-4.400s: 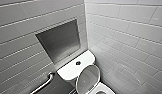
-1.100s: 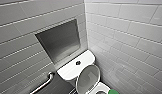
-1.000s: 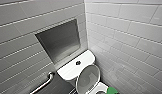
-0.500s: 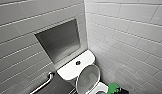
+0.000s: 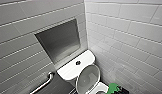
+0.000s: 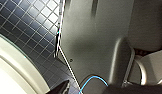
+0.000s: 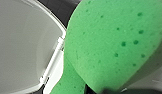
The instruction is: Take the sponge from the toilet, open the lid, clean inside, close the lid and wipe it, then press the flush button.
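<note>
Right hand [image 5: 120,90], a dark shape just to the right of the toilet bowl, was clamped on a small, bright green, soft sponge [image 5: 113,87] with rounded edges; the sponge hung clear of the floor, just beside the bowl and apart from the lid; seen from the right wrist, its pitted green face [image 7: 109,42] loomed close, with a white part of the toilet [image 7: 22,42] beside it.

The glossy white ceramic toilet [image 5: 85,59] stood in the corner of two walls of pale rectangular tiles [image 5: 127,30]; its oval lid [image 5: 88,77] was raised, leaning back toward the rectangular tank; a small dark round flush button [image 5: 77,63] sat in the middle of the tank top, well apart from the sponge.

Above the tank a recessed grey metal panel [image 5: 58,41] was set into the wall; left of the toilet a curved metal grab bar [image 5: 45,83] ran along the wall.

Of the left hand [image 6: 62,88] a dark tip showed over a dark floor of small square tiles [image 6: 29,32], near a curved white edge of the toilet; whether it was open or closed could not be told.
</note>
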